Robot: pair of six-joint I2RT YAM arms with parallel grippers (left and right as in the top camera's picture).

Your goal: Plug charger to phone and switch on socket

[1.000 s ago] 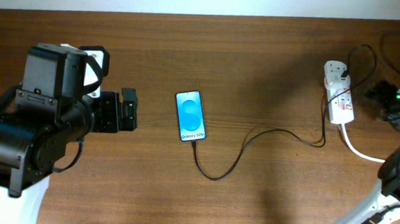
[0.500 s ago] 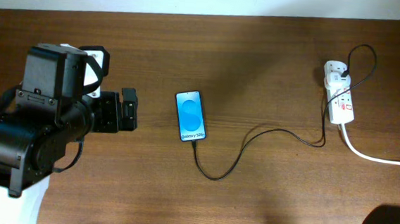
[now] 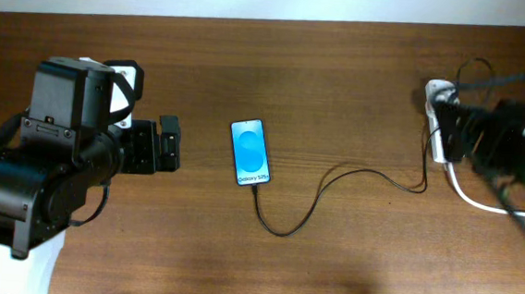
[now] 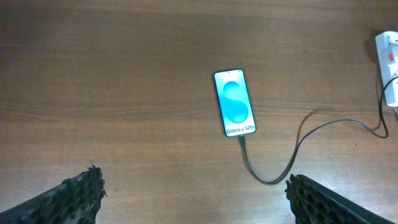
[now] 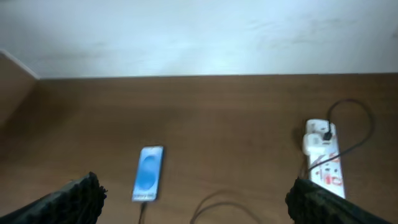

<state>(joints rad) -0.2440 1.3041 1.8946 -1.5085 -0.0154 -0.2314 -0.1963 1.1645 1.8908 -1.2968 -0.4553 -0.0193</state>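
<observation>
The overhead camera looks straight down on the table (image 3: 342, 69) from high above. The left arm (image 3: 47, 178) is at 9 o'clock and the right arm (image 3: 504, 136) at 3 o'clock.

The left wrist camera also looks almost straight down, from high up. The phone (image 4: 234, 102) stands at 1 o'clock from the middle and the socket (image 4: 388, 50) is cut by the edge at 2 o'clock. The fingertips (image 4: 81, 193) of the left gripper (image 4: 194, 199) show only in the bottom corners.

The right wrist camera looks slanted across the table toward the pale wall (image 5: 186, 31). Here the phone is small at 7 o'clock and the socket at 4 o'clock.

All three views share the phone, the socket and part of the charger (image 3: 334, 182).
</observation>
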